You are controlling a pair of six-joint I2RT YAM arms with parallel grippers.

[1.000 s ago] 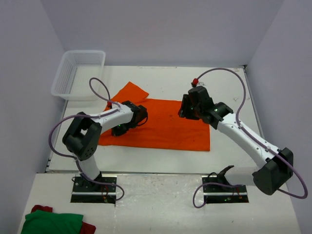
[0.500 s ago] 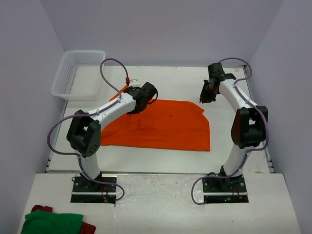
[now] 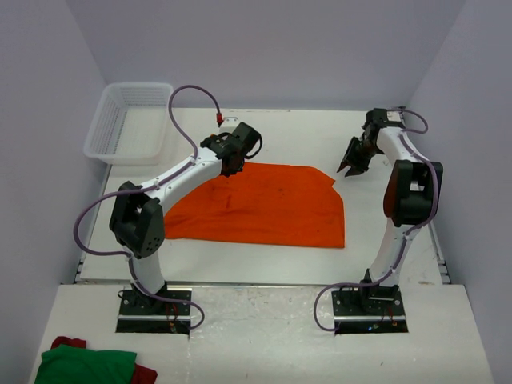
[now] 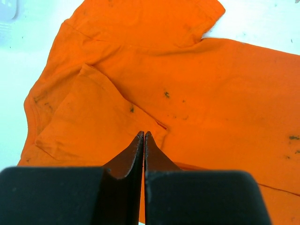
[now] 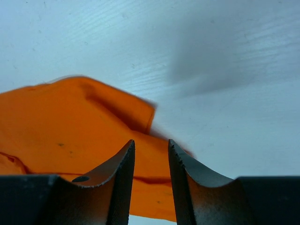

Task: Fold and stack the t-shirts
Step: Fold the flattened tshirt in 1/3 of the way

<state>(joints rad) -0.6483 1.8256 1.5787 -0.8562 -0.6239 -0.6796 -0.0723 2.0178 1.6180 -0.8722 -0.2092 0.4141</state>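
Observation:
One bright orange t-shirt point(image 3: 268, 206) lies spread flat in the middle of the white table. In the left wrist view one sleeve point(image 4: 98, 117) is folded inward onto the body. My left gripper point(image 3: 230, 166) hovers over the shirt's far left edge with its jaws pressed together point(image 4: 142, 134) and nothing between them. My right gripper point(image 3: 350, 166) hangs over bare table just right of the shirt's far right corner. Its jaws point(image 5: 151, 143) stand a little apart and hold nothing, with the shirt's corner point(image 5: 108, 108) lying beyond them.
A white mesh basket point(image 3: 128, 120) stands at the far left corner of the table. A green and red bundle of cloth point(image 3: 84, 364) lies on the near ledge at bottom left. Purple walls close in the left, far and right sides.
The sleeve at the far left still sticks out. My left gripper moved to the far edge. My right arm swung right, off the shirt.

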